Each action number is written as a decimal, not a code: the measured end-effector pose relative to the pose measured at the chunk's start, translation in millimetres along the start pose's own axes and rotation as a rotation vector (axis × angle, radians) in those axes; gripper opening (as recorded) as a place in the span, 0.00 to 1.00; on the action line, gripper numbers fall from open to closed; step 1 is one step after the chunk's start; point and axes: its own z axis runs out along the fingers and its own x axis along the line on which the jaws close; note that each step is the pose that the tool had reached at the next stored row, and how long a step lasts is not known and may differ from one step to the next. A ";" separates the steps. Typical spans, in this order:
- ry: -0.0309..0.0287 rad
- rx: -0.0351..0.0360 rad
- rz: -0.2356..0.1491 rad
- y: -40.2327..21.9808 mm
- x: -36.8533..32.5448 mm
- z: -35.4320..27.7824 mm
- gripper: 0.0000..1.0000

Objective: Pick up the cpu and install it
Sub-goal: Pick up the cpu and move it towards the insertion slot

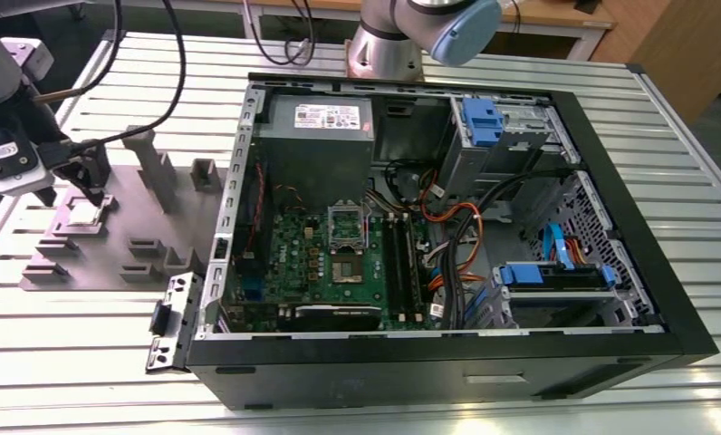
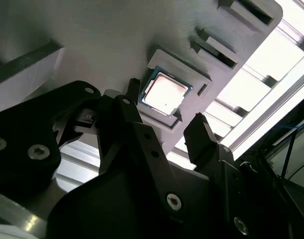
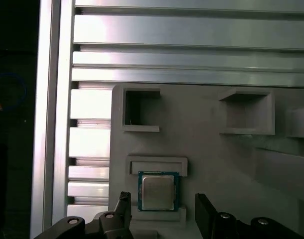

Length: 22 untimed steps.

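In the exterior view the gripper hangs low over a grey fixture plate on the slatted table, to the exterior view's left of the open computer case. The cpu lies in a recess of the plate, just beneath the gripper. In the second wrist view the black fingers stand spread wide, one on each side of the cpu, clear of it. In the first wrist view the cpu sits flat in its pocket between the parted fingertips.
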 end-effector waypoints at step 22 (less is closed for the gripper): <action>-0.0014 0.0064 0.023 3.2 1.7 10.8 0.62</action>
